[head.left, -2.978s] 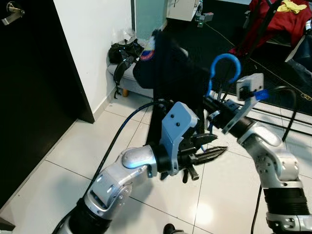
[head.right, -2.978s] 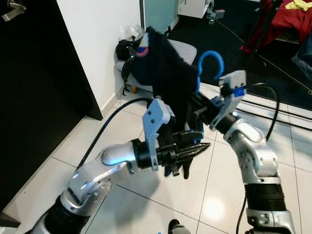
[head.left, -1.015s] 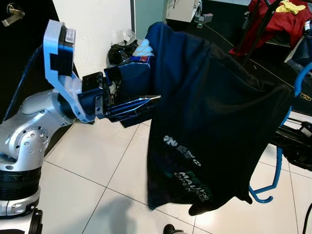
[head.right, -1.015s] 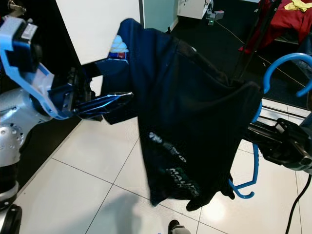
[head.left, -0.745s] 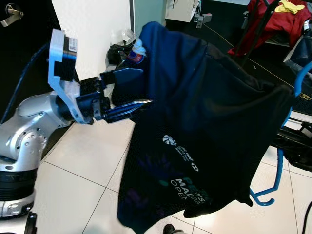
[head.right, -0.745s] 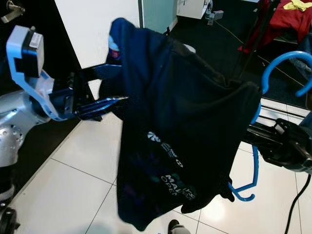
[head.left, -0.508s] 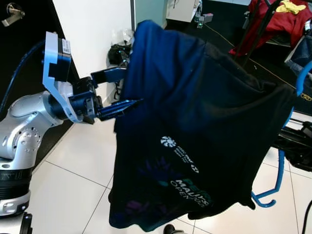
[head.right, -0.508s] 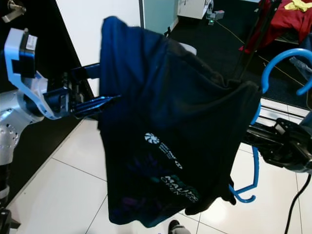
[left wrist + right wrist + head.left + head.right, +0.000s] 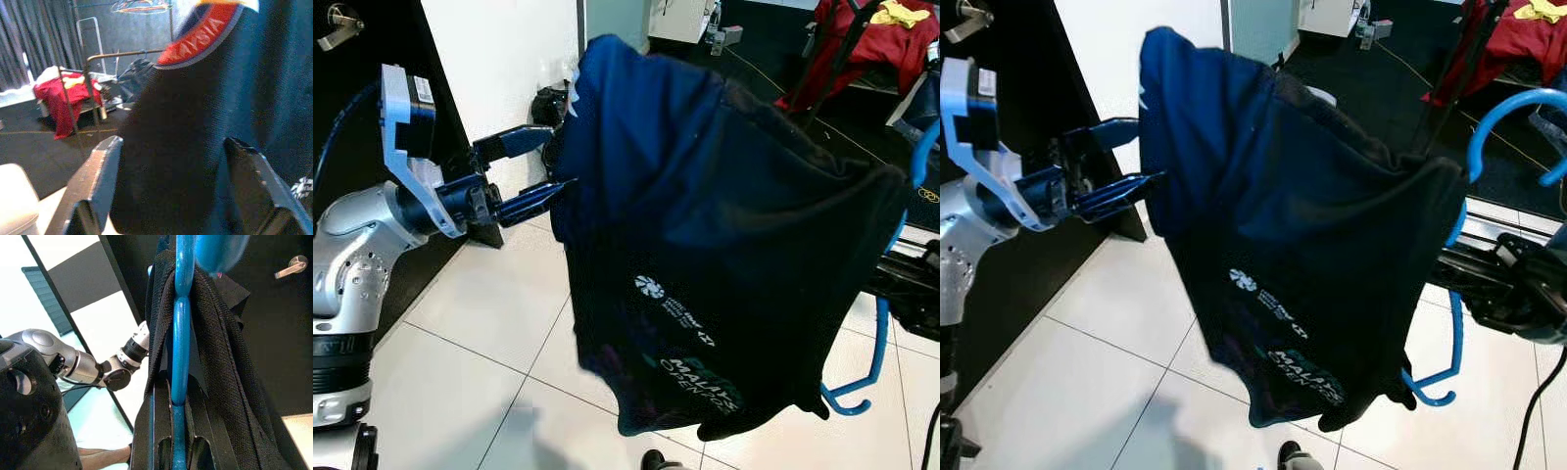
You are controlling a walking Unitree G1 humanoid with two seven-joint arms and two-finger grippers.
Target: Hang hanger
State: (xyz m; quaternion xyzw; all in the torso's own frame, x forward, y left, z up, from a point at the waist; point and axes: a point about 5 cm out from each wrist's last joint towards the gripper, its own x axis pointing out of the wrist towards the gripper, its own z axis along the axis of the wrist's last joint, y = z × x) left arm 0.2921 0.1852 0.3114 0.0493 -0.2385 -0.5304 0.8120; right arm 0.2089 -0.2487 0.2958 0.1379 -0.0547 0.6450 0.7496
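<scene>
Head stereo views look forward and down at one shared scene: the dark shirt [image 9: 724, 235] above the tiled floor [image 9: 470, 323]. Each wrist view faces this shirt at close range.

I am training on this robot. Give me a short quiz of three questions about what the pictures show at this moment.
1. True or false: the left end effector is open, next to the dark blue shirt.
2. What colour is the hanger? A red, B blue, C white.
3. Fill in: the right end effector is shut on the ____.

Key: 1 true; 2 B; 3 hanger.
</scene>
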